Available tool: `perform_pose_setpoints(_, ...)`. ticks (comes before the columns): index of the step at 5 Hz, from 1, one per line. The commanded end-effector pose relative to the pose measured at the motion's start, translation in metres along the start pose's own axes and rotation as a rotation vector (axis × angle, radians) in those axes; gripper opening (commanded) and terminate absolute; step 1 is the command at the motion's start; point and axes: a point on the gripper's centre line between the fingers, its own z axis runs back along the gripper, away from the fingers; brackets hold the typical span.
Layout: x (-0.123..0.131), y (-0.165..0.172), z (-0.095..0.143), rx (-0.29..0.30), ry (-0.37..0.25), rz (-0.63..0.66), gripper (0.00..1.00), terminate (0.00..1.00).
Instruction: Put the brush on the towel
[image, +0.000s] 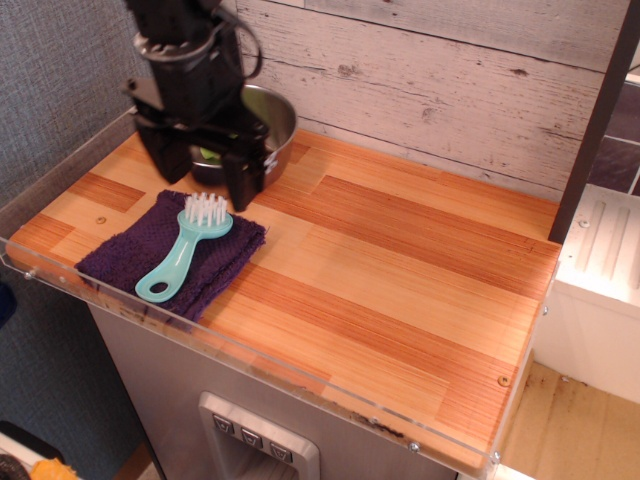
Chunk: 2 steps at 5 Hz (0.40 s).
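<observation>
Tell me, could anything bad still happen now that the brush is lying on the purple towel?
Maybe two things. The towel lies close to the table's front edge, and the brush has its handle pointing toward that edge, so a nudge might slide it off. Also, the open gripper hangs just above the bristles and right in front of the steel bowl, so a careless move could bump either one.

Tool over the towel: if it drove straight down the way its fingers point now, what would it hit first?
Probably the back edge of the towel or the bristle head of the brush lying on it. The open tool hangs just above and behind them; with one view, depth is uncertain, so it might meet bare table.
</observation>
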Motion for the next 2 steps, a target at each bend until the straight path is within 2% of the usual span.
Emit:
perform_pose_setpoints(1,0.0105,-0.0126,0.0126,0.004,-0.034,-0.047,1.00,0.00)
perform_pose_setpoints(2,0.0105,-0.0126,0.0126,0.004,-0.034,-0.047,1.00,1.00)
